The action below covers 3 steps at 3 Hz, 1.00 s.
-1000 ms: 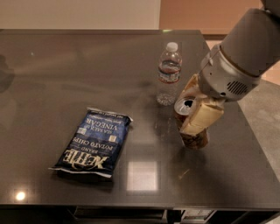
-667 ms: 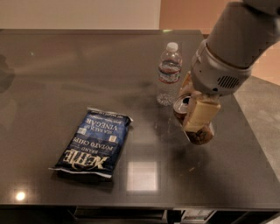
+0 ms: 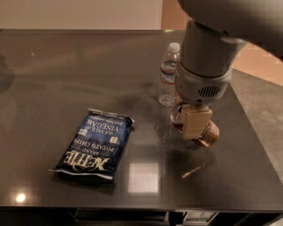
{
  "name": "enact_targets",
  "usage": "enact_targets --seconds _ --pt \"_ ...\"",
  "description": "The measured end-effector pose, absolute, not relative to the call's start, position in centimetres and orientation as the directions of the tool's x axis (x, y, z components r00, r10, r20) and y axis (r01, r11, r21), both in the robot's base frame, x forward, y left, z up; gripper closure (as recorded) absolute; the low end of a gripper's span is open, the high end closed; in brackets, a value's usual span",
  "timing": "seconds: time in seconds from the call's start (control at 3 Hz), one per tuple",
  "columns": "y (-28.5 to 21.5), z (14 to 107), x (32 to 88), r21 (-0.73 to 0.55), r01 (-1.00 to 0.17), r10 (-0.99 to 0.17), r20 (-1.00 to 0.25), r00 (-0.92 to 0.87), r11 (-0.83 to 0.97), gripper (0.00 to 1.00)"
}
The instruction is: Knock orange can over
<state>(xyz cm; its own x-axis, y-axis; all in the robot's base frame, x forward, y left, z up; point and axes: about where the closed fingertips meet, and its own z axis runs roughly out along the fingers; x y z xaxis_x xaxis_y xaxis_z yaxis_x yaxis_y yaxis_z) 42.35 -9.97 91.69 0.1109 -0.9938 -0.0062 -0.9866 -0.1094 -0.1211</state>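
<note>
Orange can (image 3: 212,134): on the right half of the table, tipped well off upright, silver top toward the left and coppery body toward the lower right; middle hidden behind the gripper.
Gripper (image 3: 196,128): low over the table, closed around the can and holding it.
Arm: grey, coming down from the upper right and covering the space above the can.
Water bottle (image 3: 169,76): upright, white cap on, just behind and left of the can.
Chip bag (image 3: 95,143): dark blue, lying flat, well apart to the left.
Open room: bare top in front of the can and to its right, up to the right edge.
Table (image 3: 66,75): dark, glossy, with a square glare patch near the front edge.
Room: pale wall (image 3: 79,13) behind, grey floor (image 3: 263,103) at right.
</note>
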Motion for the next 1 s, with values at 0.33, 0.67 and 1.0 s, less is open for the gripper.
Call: enact_targets --seconds 0.33,0.67,1.0 --pt "-10.2 90.7 42.5 -0.111 -0.984 -0.989 0.068 0.131 -0.138 0.83" --pt "-10.4 89.6 42.7 -0.092 -0.982 -0.981 0.125 0.150 -0.162 0.59" --pt "-10.5 88.5 42.7 -0.074 -0.981 -0.974 0.159 0.164 -0.178 0.36"
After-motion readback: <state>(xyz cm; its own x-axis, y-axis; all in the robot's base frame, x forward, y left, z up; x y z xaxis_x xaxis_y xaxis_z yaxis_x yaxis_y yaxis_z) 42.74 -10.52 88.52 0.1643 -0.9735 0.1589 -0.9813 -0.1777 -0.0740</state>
